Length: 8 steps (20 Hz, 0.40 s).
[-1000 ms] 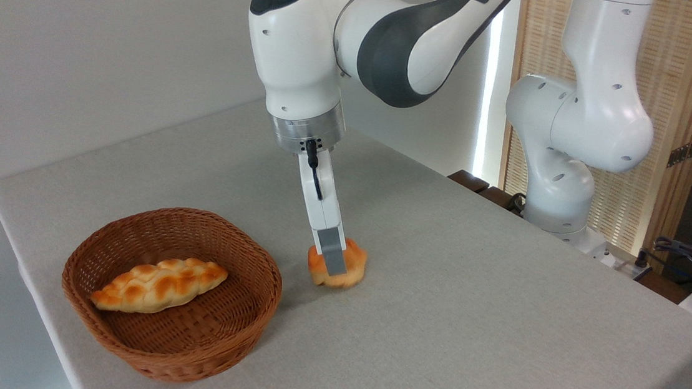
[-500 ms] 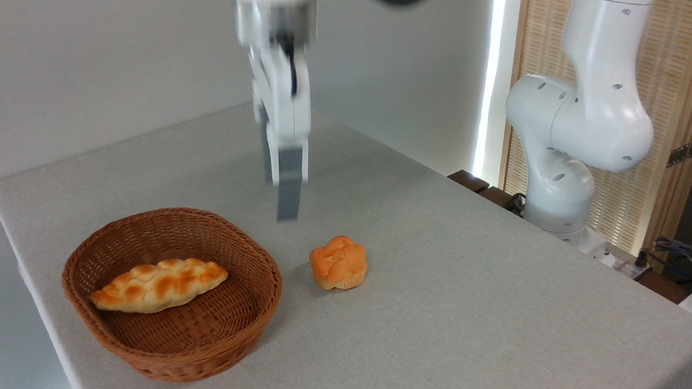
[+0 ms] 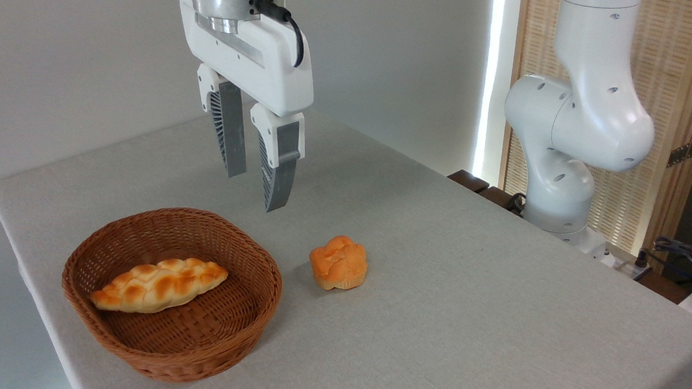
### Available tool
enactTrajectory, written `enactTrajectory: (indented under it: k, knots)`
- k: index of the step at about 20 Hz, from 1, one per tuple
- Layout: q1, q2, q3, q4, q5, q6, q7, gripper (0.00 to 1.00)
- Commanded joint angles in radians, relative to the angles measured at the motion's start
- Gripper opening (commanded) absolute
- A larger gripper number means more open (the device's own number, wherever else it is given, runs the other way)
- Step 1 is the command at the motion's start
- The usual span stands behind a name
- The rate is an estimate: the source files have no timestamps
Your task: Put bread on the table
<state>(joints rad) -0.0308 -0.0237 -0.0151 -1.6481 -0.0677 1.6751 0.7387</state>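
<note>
Bread (image 3: pixel 337 271) sits alone on the desk (image 3: pixel 499 308) beside the basket (image 3: pixel 171 295); the gripper (image 3: pixel 255 193) hangs empty, jaws parted; only retreat seems left.

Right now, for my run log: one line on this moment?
gripper: open, raised | bun: on table | loaf: in basket

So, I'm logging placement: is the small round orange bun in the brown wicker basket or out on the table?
Out. The small round orange bun sits on the grey-white table, right of the brown wicker basket.
</note>
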Motion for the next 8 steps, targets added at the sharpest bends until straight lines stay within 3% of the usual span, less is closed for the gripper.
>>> enactTrajectory:
  k: [1, 8]
  knots:
    - [0.0, 0.007, -0.005, 0.03, 0.054, -0.051, -0.009, 1.0]
    - [0.0, 0.007, 0.001, 0.028, 0.062, -0.052, -0.013, 1.0]
